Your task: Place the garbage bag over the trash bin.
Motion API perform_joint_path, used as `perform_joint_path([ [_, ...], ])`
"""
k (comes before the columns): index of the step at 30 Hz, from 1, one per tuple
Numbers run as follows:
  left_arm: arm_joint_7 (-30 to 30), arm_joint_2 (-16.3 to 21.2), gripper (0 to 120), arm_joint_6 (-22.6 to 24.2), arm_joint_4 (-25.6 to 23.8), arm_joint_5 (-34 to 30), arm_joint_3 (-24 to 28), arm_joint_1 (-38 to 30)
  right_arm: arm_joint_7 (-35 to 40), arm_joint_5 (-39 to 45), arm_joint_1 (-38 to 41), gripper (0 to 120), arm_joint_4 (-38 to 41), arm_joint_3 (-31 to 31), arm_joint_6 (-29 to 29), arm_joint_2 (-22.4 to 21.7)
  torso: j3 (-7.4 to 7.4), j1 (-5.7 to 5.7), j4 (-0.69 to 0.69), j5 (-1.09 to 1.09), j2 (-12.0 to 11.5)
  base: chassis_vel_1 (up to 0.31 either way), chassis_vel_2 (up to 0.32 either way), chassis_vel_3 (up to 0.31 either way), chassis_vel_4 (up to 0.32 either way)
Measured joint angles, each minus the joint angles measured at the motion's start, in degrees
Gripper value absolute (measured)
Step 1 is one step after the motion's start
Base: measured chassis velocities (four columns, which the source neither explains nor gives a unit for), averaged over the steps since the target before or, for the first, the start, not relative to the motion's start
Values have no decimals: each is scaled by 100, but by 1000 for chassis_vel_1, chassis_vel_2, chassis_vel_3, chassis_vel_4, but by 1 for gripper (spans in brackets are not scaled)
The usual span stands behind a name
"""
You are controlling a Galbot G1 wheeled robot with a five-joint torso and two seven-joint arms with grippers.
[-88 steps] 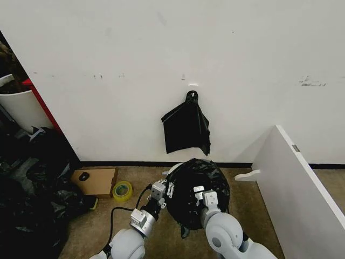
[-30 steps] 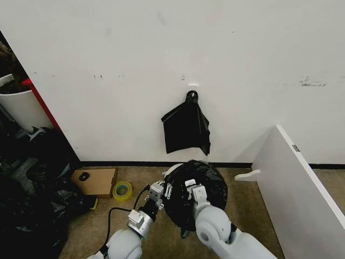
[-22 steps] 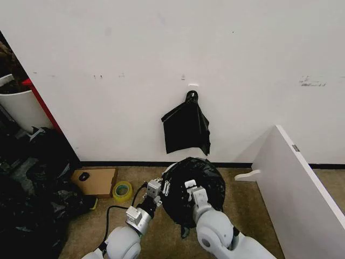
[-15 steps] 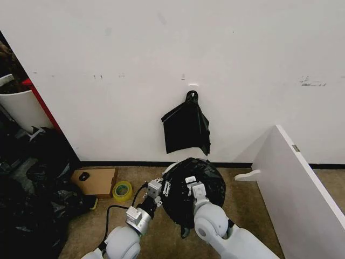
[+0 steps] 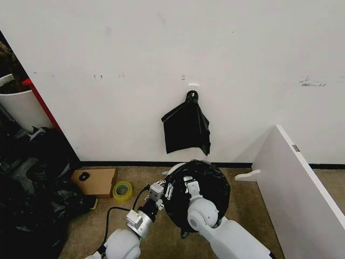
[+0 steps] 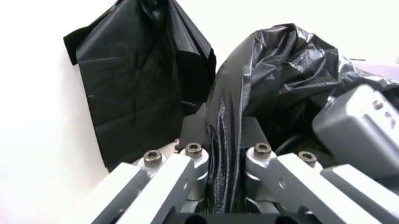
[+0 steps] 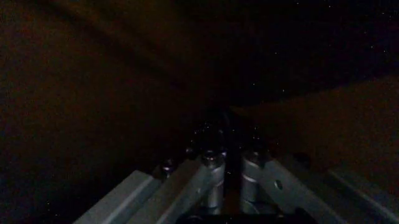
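The glossy black garbage bag [image 5: 207, 189] lies crumpled over the trash bin, of which a sliver of white rim [image 5: 171, 169] shows at the near-wall side. My left gripper [image 5: 165, 191] is at the bag's left edge, shut on a fold of black film [image 6: 224, 140] that runs up between its fingers [image 6: 193, 161]. My right gripper [image 5: 188, 186] is down inside the bag, close beside the left one. In its wrist view the fingers [image 7: 215, 170] stand together in darkness, with dark film around them.
A flat black bunch [image 5: 186, 129] hangs from a wall hook just behind the bin. A white board [image 5: 294, 189] leans at the right. On the floor to the left are a cardboard box [image 5: 97, 181], a yellow tape roll [image 5: 122, 190] and dark stuffed sacks [image 5: 27, 205].
My right gripper has moved left and down inside the bag, ending close to the left gripper. The left gripper has hardly moved. The bag's top has bulged slightly.
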Motion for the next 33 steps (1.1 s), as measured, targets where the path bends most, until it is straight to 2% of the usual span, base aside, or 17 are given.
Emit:
perform_joint_path([
  [9,-3,-1,4,-2,16,-40,0,-18,-15,-22,-80,0,56,101,-18,-83,0,0,0,1,0,0,0,0,0],
  [13,-44,-29,4,-5,95,-54,1,-73,39,-11,-304,0,792,36,-221,-238,0,0,-1,0,0,0,0,0,0],
  [18,-28,-34,4,-5,92,-114,20,-81,40,-21,-346,0,1019,-68,-274,-259,0,0,0,0,0,0,0,0,0],
  [23,111,7,4,-42,-6,-244,14,-52,-23,-229,-79,0,369,-138,-145,-86,0,0,1,0,0,0,0,0,0],
  [33,201,73,4,-79,-99,-349,-17,3,-132,-295,30,0,-56,-94,9,-67,0,0,1,0,0,0,0,0,0],
])
